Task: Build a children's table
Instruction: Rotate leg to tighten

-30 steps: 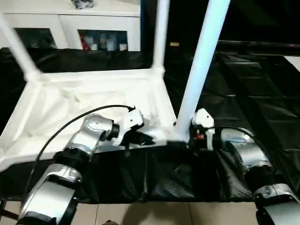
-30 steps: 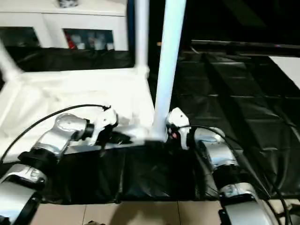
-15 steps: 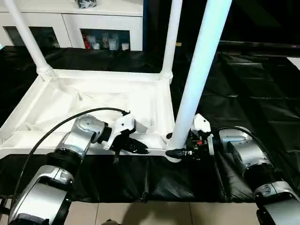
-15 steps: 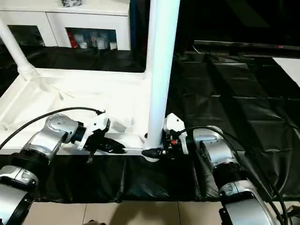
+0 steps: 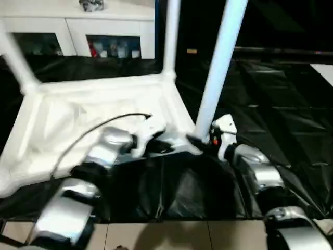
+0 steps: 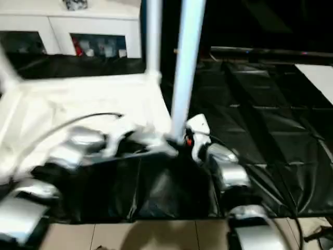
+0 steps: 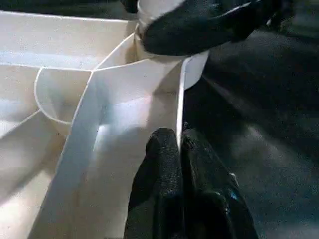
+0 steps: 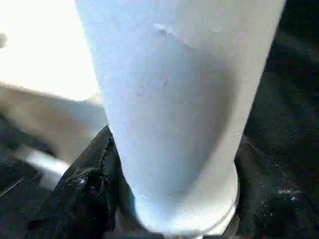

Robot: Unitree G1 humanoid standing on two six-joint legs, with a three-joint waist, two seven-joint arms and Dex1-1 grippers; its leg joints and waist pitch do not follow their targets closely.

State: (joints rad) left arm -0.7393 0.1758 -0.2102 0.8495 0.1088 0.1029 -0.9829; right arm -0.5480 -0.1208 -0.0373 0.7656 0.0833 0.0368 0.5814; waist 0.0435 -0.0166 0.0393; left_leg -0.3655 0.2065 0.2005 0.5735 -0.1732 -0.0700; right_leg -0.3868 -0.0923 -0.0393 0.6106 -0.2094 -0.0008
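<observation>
The tabletop (image 5: 104, 120) lies upside down on the black sheet (image 5: 291, 120), ribbed underside up, so that the corner sockets face upward and accept the legs. All positions below are given relative to the near right corner socket (image 7: 164, 35) of the tabletop.

The left gripper (image 7: 179, 149) sits just beside this socket on the near rim (image 7: 180, 107). Its two black fingers (image 7: 164, 154) are pressed together with the thin rim wall pinched between them. This hold most likely steadies the tabletop against the load of leg insertion. The left forearm (image 5: 104, 151) reaches forward over the near edge, wrist turned inward toward the socket.

The right gripper (image 5: 200, 141) is at the socket itself, from the opposite side. Its fingers (image 8: 84, 184) stand moderately apart, one on each side of the base of the near leg (image 5: 218, 67), closed around the tube. The leg stands upright in the socket, leaning slightly. The grip low on the tube probably gives control for seating or turning. The right forearm (image 5: 255, 172) extends forward, wrist angled inward.

Farther back, the far right leg (image 5: 170, 36) stands upright in its socket. The far left leg (image 5: 18, 62) stands at the far left corner. Behind the tabletop stands a white cabinet (image 5: 78, 31).
</observation>
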